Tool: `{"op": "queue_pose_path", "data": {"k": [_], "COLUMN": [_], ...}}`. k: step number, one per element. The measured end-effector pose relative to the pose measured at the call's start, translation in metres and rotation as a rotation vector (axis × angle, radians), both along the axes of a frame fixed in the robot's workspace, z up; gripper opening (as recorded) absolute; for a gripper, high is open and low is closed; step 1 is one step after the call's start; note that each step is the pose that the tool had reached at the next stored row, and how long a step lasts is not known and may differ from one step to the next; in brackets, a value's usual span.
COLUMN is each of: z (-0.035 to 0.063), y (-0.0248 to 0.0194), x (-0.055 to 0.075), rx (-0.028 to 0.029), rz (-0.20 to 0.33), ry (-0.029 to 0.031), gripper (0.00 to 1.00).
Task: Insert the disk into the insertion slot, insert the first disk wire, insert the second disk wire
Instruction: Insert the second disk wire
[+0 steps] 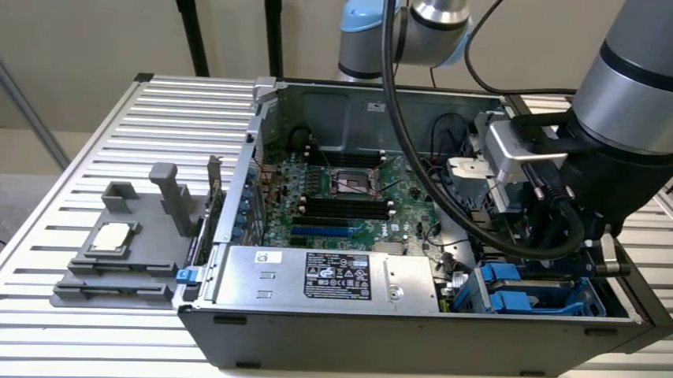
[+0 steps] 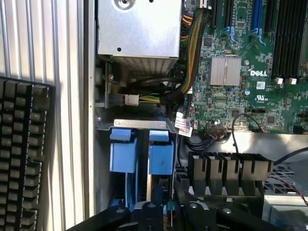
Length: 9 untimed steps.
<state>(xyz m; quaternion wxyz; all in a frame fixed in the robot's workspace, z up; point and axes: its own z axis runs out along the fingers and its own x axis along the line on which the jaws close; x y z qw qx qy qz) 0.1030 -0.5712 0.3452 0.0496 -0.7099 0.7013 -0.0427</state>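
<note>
Gripper (image 2: 159, 211) holds the disk at six o'clock, at the insertion slot (image 2: 137, 126), fingers parted narrowly; any wire insertion wants square alignment.

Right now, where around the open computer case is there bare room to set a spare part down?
Bare patches: the ribbed metal tabletop behind the grey plastic fixture, up to the open grey computer case, and the strip along the near edge in front of both. Crowded: inside the case, where the arm hangs over the grey drive cage with blue plastic fittings beside the labelled silver power-supply box.
</note>
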Motion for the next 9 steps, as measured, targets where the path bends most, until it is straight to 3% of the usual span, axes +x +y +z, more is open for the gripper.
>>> {"op": "queue_pose_path", "data": {"k": [5,9], "z": [0.0059,0.0060], "y": [-0.0010,-0.0010], "x": [-0.0065,-0.0065], "rx": [0.0037,0.0038], "rz": [0.001,0.002], "ry": [-0.0052,-0.0053], "gripper": [0.24,0.24]}}
